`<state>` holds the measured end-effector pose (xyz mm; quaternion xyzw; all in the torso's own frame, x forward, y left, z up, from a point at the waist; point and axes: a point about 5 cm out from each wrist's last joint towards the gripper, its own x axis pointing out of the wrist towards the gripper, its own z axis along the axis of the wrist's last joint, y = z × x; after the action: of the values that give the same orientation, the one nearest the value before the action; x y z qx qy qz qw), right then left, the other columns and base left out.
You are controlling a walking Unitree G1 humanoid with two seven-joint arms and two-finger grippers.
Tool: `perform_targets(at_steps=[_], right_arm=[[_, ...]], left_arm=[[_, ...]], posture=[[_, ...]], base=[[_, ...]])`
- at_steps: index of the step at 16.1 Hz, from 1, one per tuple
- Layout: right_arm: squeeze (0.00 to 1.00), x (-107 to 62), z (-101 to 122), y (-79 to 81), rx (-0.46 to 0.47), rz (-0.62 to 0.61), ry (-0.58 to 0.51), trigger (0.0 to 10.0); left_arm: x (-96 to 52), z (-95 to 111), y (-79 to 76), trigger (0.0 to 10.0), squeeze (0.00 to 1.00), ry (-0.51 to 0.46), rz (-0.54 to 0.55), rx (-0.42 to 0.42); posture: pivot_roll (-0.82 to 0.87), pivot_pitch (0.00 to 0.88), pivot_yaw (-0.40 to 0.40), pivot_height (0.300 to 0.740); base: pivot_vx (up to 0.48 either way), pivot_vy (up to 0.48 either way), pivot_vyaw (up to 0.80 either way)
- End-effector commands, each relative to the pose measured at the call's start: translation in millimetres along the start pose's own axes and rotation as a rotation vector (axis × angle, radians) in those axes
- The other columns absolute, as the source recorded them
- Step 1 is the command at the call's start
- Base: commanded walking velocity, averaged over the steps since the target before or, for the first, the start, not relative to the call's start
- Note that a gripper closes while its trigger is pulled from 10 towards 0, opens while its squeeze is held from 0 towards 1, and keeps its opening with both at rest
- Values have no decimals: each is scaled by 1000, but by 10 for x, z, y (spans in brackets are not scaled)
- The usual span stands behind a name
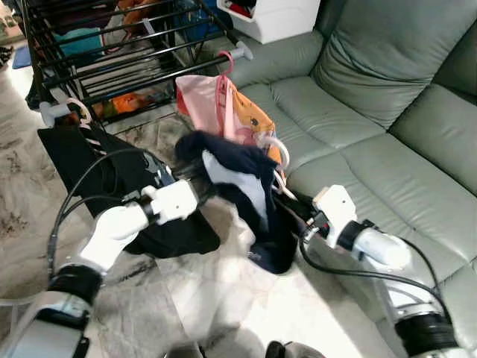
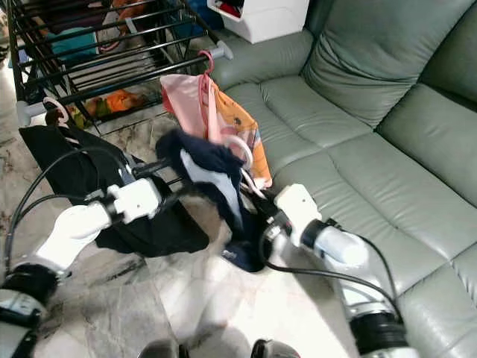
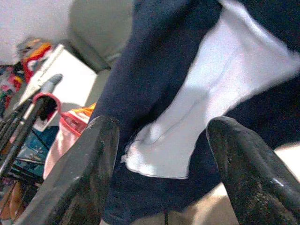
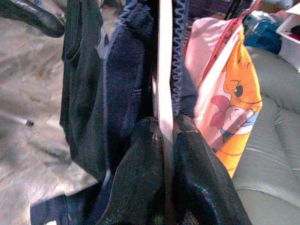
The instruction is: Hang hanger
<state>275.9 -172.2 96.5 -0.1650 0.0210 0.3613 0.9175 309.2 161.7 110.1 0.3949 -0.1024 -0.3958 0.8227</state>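
Note:
A navy and white garment (image 1: 231,175) hangs on a white hanger (image 4: 165,70), held up between my two arms. My right gripper (image 4: 166,136) is shut on the hanger's white bar from below and shows on the right in the head view (image 1: 297,207). My left gripper (image 3: 164,129) is open, its two fingers spread just short of the navy cloth; from the head it reaches in from the left (image 1: 195,183). Behind stands the black drying rack (image 1: 112,60), above and to the left of the garment.
A pink and orange garment (image 1: 223,104) on a pink hanger (image 1: 223,61) hangs from the rack's near rail. A black garment (image 1: 97,164) on a white hanger (image 1: 78,110) hangs at the rack's left corner. A grey-green sofa (image 1: 358,134) runs along the right. A white box (image 1: 276,15) stands behind.

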Motion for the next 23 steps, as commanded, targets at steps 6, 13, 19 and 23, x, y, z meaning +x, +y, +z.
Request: perform_targets(at_steps=[6, 13, 19, 23], right_arm=[[0, -92, -31, 99, -56, 130, 10, 10000], [0, -133, -36, 250, -78, 224, 12, 10000], [0, -183, -13, 234, -160, 282, 37, 10000], [0, -160, -12, 272, -181, 289, 30, 10000]], left_arm=[[53, 41, -106, 10000, 1000, -39, -168, 120], [294, 178, -24, 10000, 1000, -101, -217, 175], [383, 143, -139, 0, 0, -77, -343, 150], [389, 94, -93, 0, 0, -32, -392, 119]], posture=[[-55, 23, 24, 740], [-64, 22, 42, 740], [-73, 23, 49, 740], [-69, 24, 53, 740]], base=[[0, 0, 0], [0, 0, 0], [0, 0, 0], [0, 0, 0]])
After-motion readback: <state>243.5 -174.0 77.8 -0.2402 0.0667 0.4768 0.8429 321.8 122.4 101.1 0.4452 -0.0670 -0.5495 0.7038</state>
